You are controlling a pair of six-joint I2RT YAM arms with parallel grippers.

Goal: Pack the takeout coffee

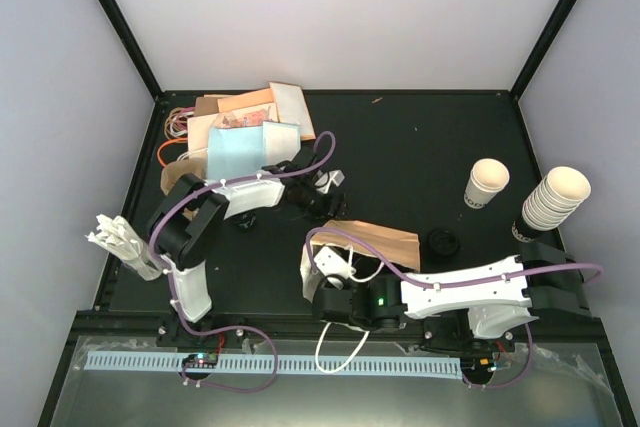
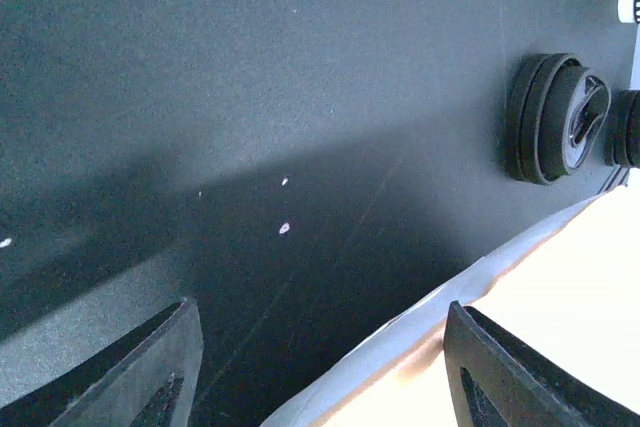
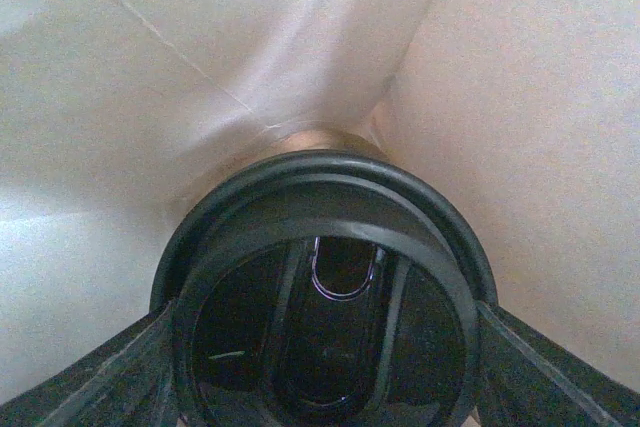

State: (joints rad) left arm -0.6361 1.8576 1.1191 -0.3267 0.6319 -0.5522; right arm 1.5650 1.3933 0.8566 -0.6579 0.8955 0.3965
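Right gripper (image 3: 325,387) is clamped on the takeout coffee (image 3: 325,277), with a finger against each side of its black lid. The cup sits inside the brown paper bag (image 1: 385,239). Its body is hidden, so contact with the bag floor cannot be confirmed. Left gripper (image 2: 325,377) is released and empty over the table (image 2: 250,97), beside the bag's edge. A loose black lid (image 2: 555,117) lies nearby.

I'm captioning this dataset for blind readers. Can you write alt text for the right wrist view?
The takeout coffee, seen from above as a round black lid, fills the lower frame, held between the fingers of the right gripper. Pale, creased paper bag walls close around it.
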